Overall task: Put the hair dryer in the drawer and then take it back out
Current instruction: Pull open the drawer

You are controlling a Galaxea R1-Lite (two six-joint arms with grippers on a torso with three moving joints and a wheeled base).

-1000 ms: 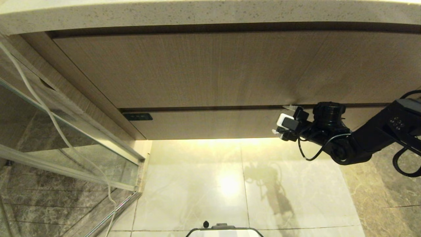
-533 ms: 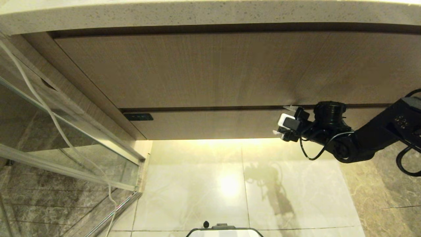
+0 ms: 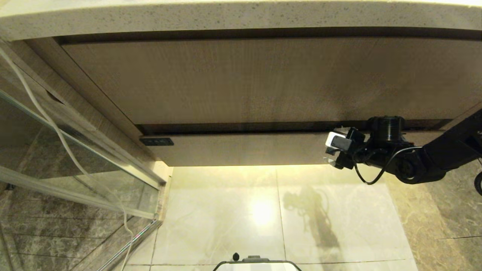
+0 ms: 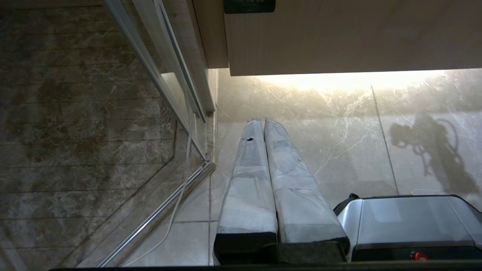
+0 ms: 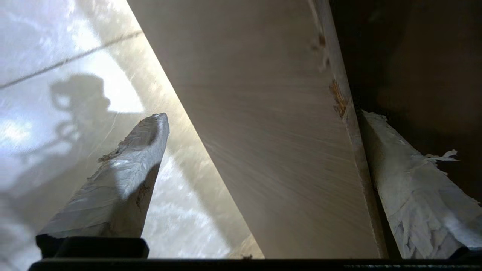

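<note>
The drawer [image 3: 241, 149] is the narrow wood-grain front with a small dark label [image 3: 156, 141] at its left end. It stands slightly out, with a dark gap along its top edge. My right gripper [image 3: 333, 148] is open and straddles that front near its right end. In the right wrist view one finger [image 5: 410, 195] sits in the dark gap behind the drawer [image 5: 263, 169], while the other finger [image 5: 124, 169] hangs clear over the floor. My left gripper [image 4: 261, 120] is shut and parked low over the floor tiles. The hair dryer is out of view.
A taller plain wood panel [image 3: 244, 79] sits above the drawer, under a speckled stone counter edge [image 3: 241, 15]. At the left a glass shower partition [image 3: 75, 150] has a white cord [image 3: 56, 128] hanging by it. Pale floor tiles [image 3: 263, 210] lie below; my base [image 4: 406, 222] is at the near edge.
The drawer front has come out toward me a little and the dark gap above it has widened. My right gripper has moved with it, still open.
</note>
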